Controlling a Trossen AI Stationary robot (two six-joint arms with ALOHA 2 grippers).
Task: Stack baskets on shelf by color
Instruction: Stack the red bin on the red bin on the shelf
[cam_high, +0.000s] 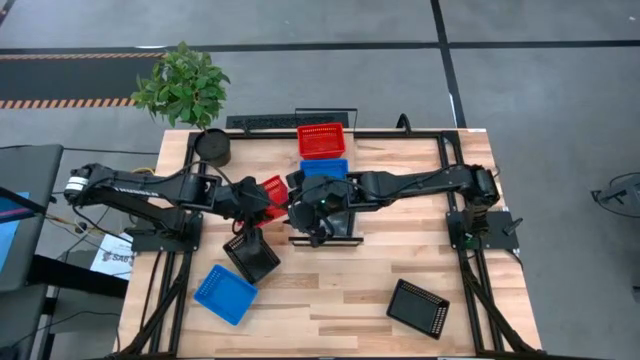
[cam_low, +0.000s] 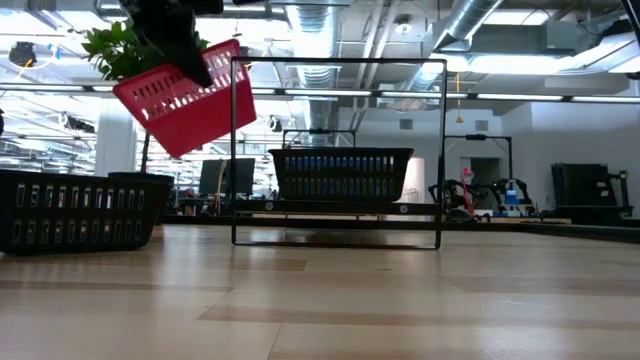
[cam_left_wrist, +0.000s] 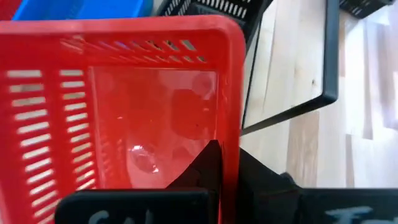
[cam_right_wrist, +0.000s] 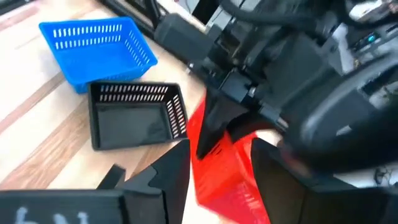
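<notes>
My left gripper (cam_high: 262, 198) is shut on a red basket (cam_low: 185, 95), which hangs tilted in the air to the left of the shelf (cam_low: 300, 208). My right gripper (cam_right_wrist: 221, 146) is open, with that red basket (cam_right_wrist: 221, 180) ahead of its fingers. On the shelf sit another red basket (cam_high: 321, 140) and a blue basket (cam_high: 326, 168) by their bottoms. The low view shows a dark basket (cam_low: 340, 175) on the shelf with blue showing through its slots. A black basket (cam_high: 250, 257), a blue basket (cam_high: 225, 293) and another black basket (cam_high: 418, 307) rest on the tabletop. My left gripper holds the red basket by one side wall at its rim (cam_left_wrist: 231, 134), with one finger (cam_left_wrist: 208, 165) inside the basket and the other outside. The basket is lifted clear and hangs tilted below the gripper (cam_low: 175, 30). My right gripper: whether its fingers touch the red basket, I cannot tell.
A round black plant pot (cam_high: 212, 147) with a green plant stands at the far left of the table. The shelf's thin black frame (cam_low: 340, 150) rises close to the right of the red basket. Both arms crowd the table's middle.
</notes>
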